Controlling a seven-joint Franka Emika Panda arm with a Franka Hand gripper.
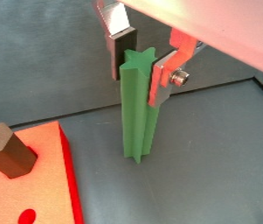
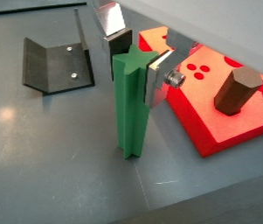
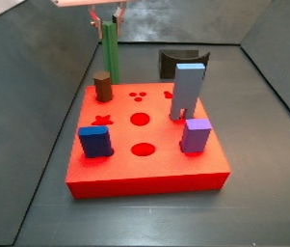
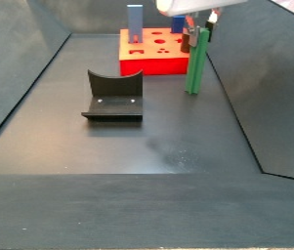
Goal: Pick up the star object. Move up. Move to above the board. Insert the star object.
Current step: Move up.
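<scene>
Stood at the pick-up step: pincer (image 2: pixel 134 54) closed on the star object (image 2: pixel 128 109) top, beside the board (image 2: pixel 232 122); lifting needed next.

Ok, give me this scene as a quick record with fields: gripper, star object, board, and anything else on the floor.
gripper: at the star object's top, a finger on each side, closed on it
star object: upright on the floor, beside the board, not inserted
board: red, carrying a brown cylinder, grey-blue pillar, blue block, purple block
fixture: on the floor, apart from the board
</scene>
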